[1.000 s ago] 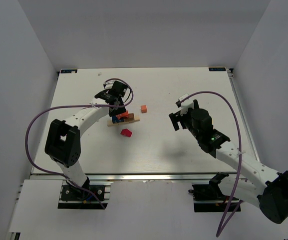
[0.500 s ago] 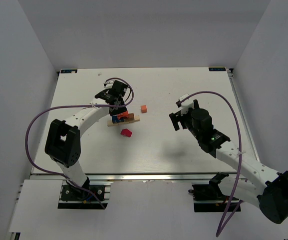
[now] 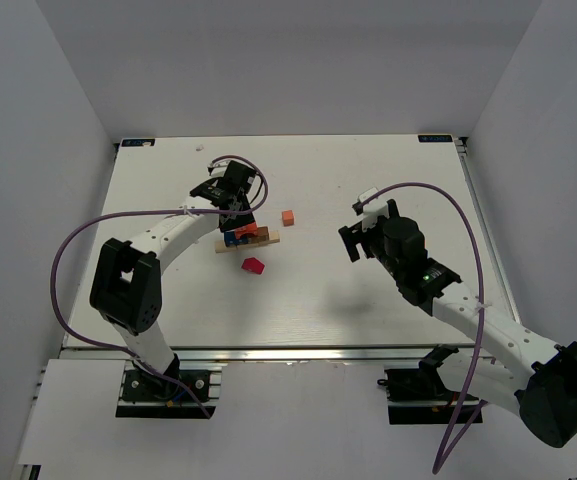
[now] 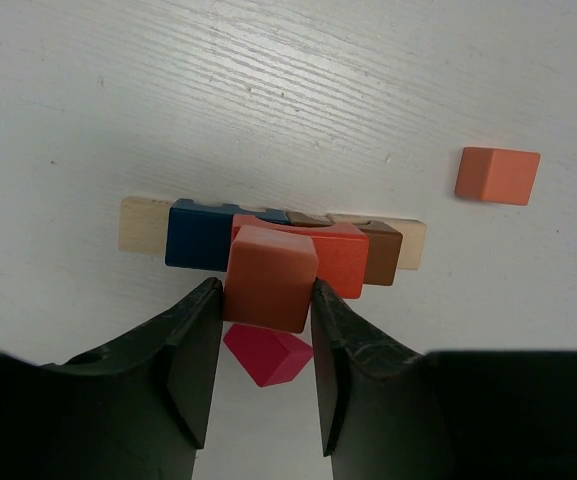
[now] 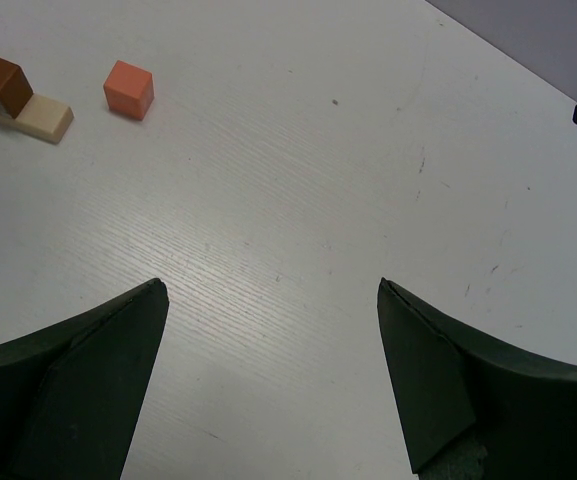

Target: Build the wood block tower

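The wood block tower (image 3: pixel 248 238) lies left of the table's middle. In the left wrist view it shows a pale tan base (image 4: pixel 143 224) with a blue block (image 4: pixel 200 235), an orange-red block (image 4: pixel 346 258) and a brown block (image 4: pixel 382 253) on it. My left gripper (image 4: pixel 266 290) is opening to release an orange-brown block (image 4: pixel 271 272) at the tower; in the top view this gripper (image 3: pixel 236 205) hovers at the tower's far side. My right gripper (image 5: pixel 273 290) is open and empty over bare table, right of the tower (image 3: pixel 353 240).
A red block (image 4: pixel 268 355) lies loose on the table just in front of the tower (image 3: pixel 254 265). A loose orange block (image 3: pixel 288 216) sits to the tower's right and shows in both wrist views (image 4: pixel 497 175) (image 5: pixel 129 89). White walls enclose the table.
My left gripper has stayed in place over the tower and begun to open around the block. The right arm has not moved.
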`<state>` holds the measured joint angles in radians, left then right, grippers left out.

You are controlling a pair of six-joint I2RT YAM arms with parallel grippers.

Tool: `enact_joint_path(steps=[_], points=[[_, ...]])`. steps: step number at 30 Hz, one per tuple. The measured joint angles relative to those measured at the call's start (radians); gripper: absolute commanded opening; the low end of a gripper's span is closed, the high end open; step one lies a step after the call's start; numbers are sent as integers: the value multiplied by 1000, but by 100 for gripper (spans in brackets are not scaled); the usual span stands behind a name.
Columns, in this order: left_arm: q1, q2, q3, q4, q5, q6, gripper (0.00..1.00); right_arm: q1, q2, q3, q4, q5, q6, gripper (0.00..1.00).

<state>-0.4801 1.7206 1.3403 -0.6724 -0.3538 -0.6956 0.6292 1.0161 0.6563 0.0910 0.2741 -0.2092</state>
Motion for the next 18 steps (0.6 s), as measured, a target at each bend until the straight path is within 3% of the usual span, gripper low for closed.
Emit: enact_joint_path(steps=[6,18], points=[[0,0,0,3,2,-1,57,0,0,0,-7,0,0,89],[0,0,0,16,4,-1,56,-1,-4,0,-8,-8,0,89]])
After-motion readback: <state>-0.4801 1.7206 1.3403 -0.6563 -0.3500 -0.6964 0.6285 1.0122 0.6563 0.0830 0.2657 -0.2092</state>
